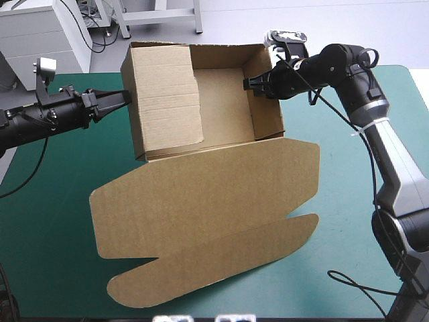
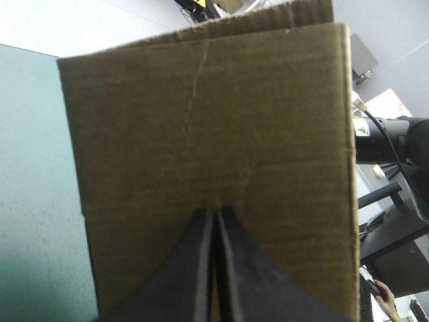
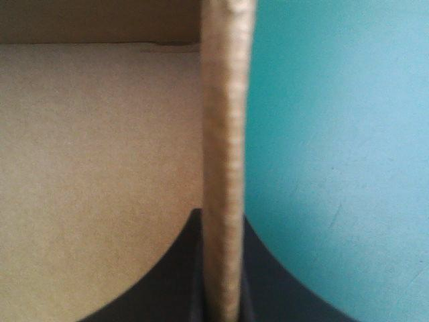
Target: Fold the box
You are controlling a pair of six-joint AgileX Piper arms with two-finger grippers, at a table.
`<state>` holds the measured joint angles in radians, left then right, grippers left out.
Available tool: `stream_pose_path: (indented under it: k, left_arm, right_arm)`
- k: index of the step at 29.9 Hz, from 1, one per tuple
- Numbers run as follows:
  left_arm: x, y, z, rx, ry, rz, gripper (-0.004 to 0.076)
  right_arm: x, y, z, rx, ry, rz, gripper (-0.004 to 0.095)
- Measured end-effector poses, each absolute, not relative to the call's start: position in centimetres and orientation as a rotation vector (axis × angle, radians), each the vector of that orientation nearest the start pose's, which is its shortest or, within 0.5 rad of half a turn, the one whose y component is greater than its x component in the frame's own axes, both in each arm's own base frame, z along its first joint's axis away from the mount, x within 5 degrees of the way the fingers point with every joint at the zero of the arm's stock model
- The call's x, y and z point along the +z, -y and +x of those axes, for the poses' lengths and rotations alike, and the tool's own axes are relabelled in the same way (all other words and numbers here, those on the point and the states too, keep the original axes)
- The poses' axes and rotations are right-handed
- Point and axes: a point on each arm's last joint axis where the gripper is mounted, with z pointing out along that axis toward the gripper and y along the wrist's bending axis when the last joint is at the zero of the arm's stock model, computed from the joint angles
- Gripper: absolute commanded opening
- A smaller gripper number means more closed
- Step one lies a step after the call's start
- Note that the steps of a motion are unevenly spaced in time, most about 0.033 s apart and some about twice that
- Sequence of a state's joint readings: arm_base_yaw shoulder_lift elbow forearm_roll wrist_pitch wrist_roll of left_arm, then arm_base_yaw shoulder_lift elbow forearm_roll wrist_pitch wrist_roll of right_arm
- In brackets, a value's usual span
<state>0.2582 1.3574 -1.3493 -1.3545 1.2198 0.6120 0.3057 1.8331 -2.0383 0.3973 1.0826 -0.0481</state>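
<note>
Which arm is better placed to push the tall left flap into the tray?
Left. The left gripper, shut to a point, sits against the outer face of the left flap. The right gripper is clamped on the right wall across the box, probably steadying it.

Brown box (image 1: pixel 201 194), seemingly fine-ribbed; plain teal-green cover (image 1: pixel 53 221).

Box (image 3: pixel 228 134) wall edge blurred between fingers of right hand (image 3: pixel 223 221), its far end cut off
</note>
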Motion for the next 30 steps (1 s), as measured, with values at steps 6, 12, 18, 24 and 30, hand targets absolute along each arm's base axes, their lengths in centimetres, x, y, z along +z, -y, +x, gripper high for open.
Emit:
stream_pose_path:
  k: [6, 12, 18, 24, 30]
  left_arm:
    - [43.4, 1.5, 26.4, -1.179, -1.965, 0.143, -0.0006]
    - [43.3, 1.5, 25.7, -1.123, -2.026, 0.131, 0.0099]
    - [43.0, 1.7, 25.6, -1.122, -2.074, 0.099, 0.0325]
    - [42.8, 3.0, 25.5, -1.131, -2.104, 0.158, 0.0388]
    - [42.3, 3.2, 25.4, -1.067, -2.161, 0.197, 0.0387]
  right_arm:
    - [42.0, -16.3, 37.6, 0.563, -2.310, -0.374, -0.0013]
    - [42.2, -16.9, 37.7, 0.546, -2.267, -0.374, -0.0011]
    - [42.3, -17.4, 37.7, 0.494, -2.241, -0.375, -0.0007]
    - [42.3, -17.4, 37.8, 0.439, -2.231, -0.383, -0.0007]
    - [42.3, -18.1, 37.5, 0.407, -2.224, -0.413, 0.0001]
